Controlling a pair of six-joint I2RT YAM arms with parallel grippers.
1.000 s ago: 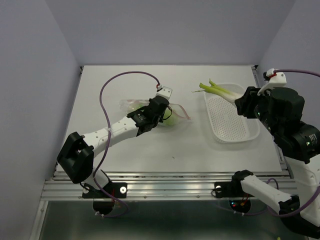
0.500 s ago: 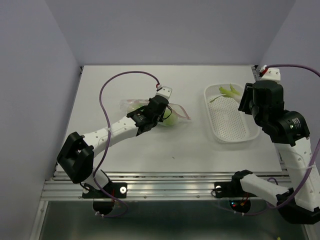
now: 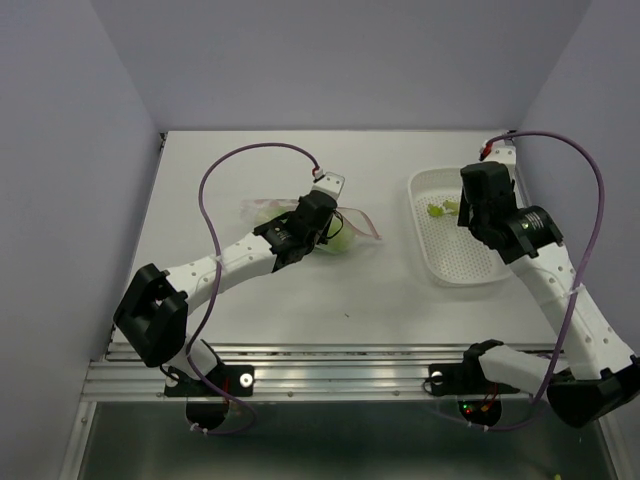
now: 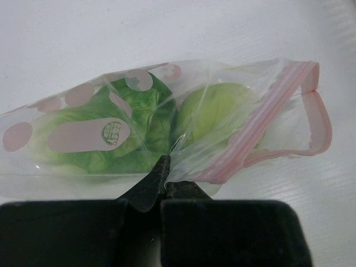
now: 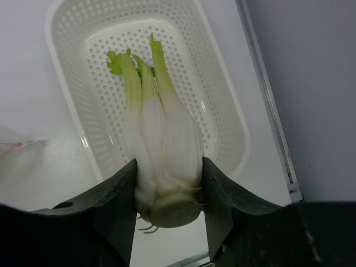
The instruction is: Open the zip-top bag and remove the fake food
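The clear zip-top bag [image 3: 352, 228] with a pink zipper strip [image 4: 267, 114] lies mid-table. Inside it are green leafy fake food [image 4: 100, 139] and a pale green ball [image 4: 214, 111]. My left gripper [image 4: 166, 167] is shut on a fold of the bag's plastic near the zipper; it also shows in the top view [image 3: 322, 222]. My right gripper [image 5: 169, 183] is shut on a white toy leek with yellow-green tips [image 5: 164, 139] and holds it over the white perforated basket [image 5: 222, 100]. From above, the leek's tips [image 3: 440, 209] show beside the right gripper [image 3: 468, 208].
The white basket [image 3: 470, 270] stands at the right of the table, close to the table's right rail [image 5: 270, 105]. A purple cable [image 3: 215, 180] loops over the left arm above the table.
My right arm has swung down and left with the leek, from above the basket's far end to lower over the basket. The left gripper and bag have not moved.
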